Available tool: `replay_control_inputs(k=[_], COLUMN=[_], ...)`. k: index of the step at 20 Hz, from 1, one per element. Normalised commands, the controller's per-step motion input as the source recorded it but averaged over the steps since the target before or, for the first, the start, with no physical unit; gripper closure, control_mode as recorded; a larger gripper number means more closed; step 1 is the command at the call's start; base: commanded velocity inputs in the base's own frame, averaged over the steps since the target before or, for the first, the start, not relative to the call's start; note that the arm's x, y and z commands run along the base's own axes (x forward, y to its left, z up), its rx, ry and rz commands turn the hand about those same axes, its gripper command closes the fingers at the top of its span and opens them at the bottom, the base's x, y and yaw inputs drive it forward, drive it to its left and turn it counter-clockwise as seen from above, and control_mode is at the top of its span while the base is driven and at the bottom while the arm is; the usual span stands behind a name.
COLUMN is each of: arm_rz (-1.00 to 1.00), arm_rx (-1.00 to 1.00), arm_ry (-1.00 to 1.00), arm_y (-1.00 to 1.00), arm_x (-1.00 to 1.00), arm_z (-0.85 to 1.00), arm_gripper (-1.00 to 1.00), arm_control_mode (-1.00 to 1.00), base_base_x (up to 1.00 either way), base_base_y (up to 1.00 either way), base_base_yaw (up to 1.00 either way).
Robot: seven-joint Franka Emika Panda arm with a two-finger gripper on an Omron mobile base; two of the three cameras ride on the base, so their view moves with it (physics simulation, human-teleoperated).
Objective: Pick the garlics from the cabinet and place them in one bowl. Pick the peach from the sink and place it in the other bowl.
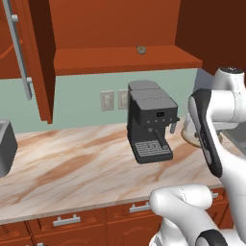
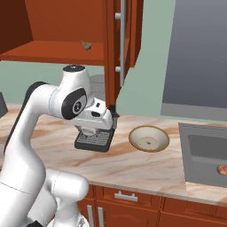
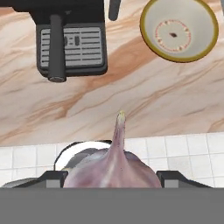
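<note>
My gripper point(image 3: 112, 176) is shut on the pale whitish-pink garlic point(image 3: 114, 164), whose pointed tip sticks up between the fingertips point(image 3: 53, 177). In the right base view the gripper point(image 2: 95, 127) hangs over the counter in front of the coffee machine, left of a cream bowl point(image 2: 149, 138) point(image 3: 179, 29) that holds nothing. The smaller grey-brown garlic point(image 1: 141, 49) point(image 2: 86, 45) lies on the shelf of the open reddish-brown cabinet point(image 1: 125, 61) point(image 2: 53, 51). The peach point(image 2: 221, 170) rests in the dark sink point(image 2: 201, 153) at the right.
A dark coffee machine point(image 1: 150, 120) point(image 3: 72, 39) stands on the marble counter point(image 1: 72, 168) under the cabinet. The open cabinet doors with silver bar handles point(image 1: 21, 53) point(image 2: 122, 40) jut out on both sides. Drawers point(image 1: 67, 221) run below the counter edge.
</note>
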Motion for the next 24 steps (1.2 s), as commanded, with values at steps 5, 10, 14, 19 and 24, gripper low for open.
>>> replay_control_inputs(k=[5,10,14,19,24], arm_rz=[0.0,0.0,0.0,0.0,0.0], arm_rx=[-0.02,-0.01,0.0,0.0,0.0], arm_ry=[0.02,0.02,0.0,0.0,0.0], arm_y=[-0.12,-0.28,-0.31,-0.27,-0.29], arm_x=[0.15,0.34,0.4,0.38,0.27], arm_z=[-0.58,-0.32,-0.28,-0.34,-0.34], arm_gripper=[1.0,1.0,1.0,1.0,1.0], arm_control_mode=[-1.0,-1.0,-1.0,-1.0,-1.0], base_base_x=[0.0,0.0,0.0,0.0,0.0], base_base_y=[0.0,0.0,0.0,0.0,0.0], base_base_yaw=[0.0,0.0,0.0,0.0,0.0])
